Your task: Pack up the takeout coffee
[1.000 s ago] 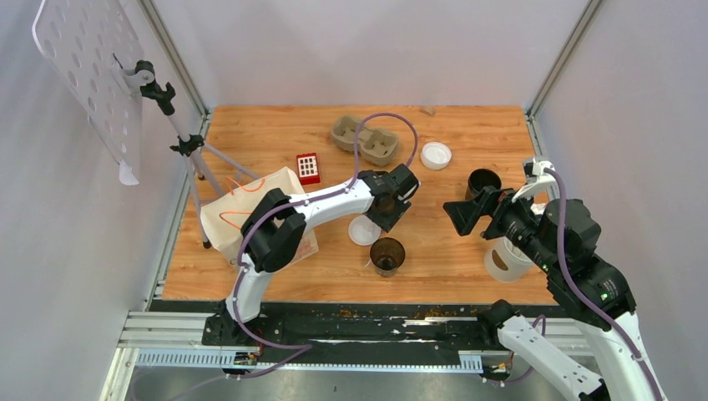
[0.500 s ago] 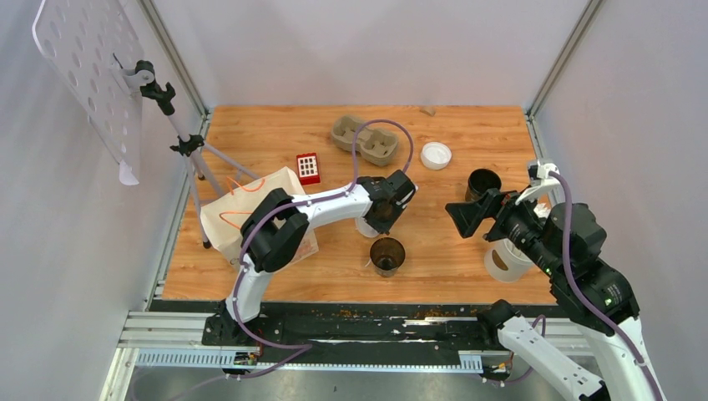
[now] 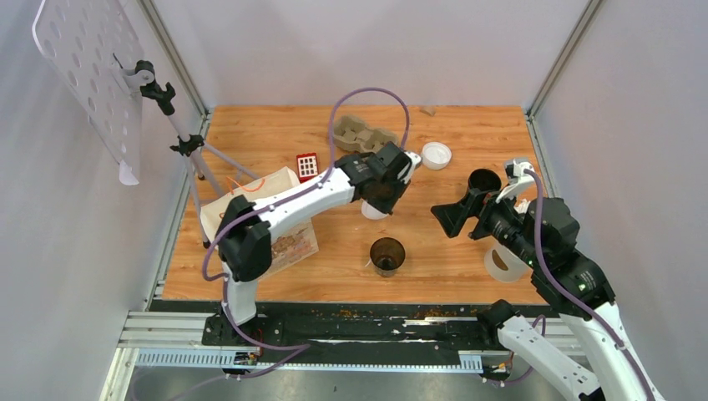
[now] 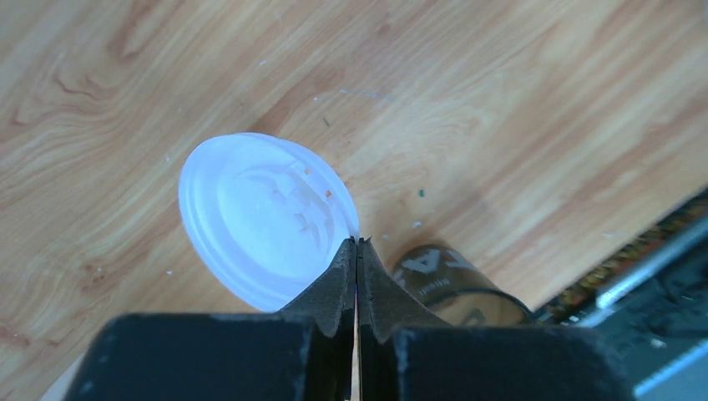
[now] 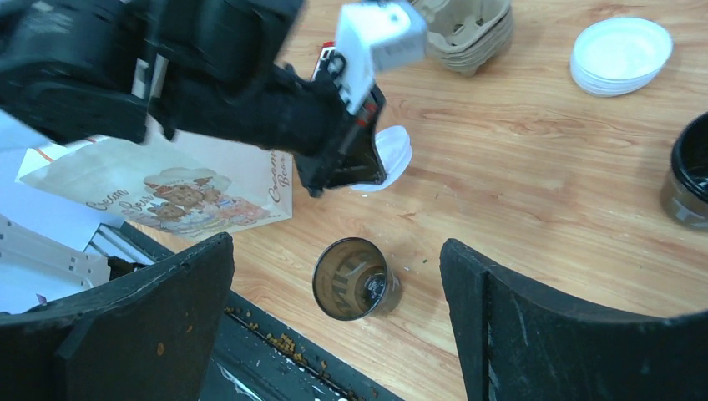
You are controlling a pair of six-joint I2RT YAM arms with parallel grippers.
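A brown takeout coffee cup (image 3: 387, 255) stands open-topped and lidless on the table near the front edge; in the right wrist view the cup (image 5: 353, 278) looks empty. My left gripper (image 3: 380, 200) is shut on the rim of a white plastic lid (image 4: 267, 221), holding the lid (image 5: 392, 154) tilted above the wood, behind the cup. My right gripper (image 5: 336, 245) is open and hovers right of the cup, its fingers wide on either side of it in the wrist view. A second dark cup (image 3: 483, 181) stands at the right, also lidless.
A stack of white lids (image 3: 436, 154) and a pulp cup tray (image 3: 365, 138) lie at the back. A printed paper bag (image 3: 263, 217) and a small red box (image 3: 308, 166) are at the left. A translucent white container (image 3: 505, 261) stands beside my right arm.
My left gripper closed on the white lid and lifted it off the table, carrying it back and slightly right. My right gripper shifted a little left, staying open.
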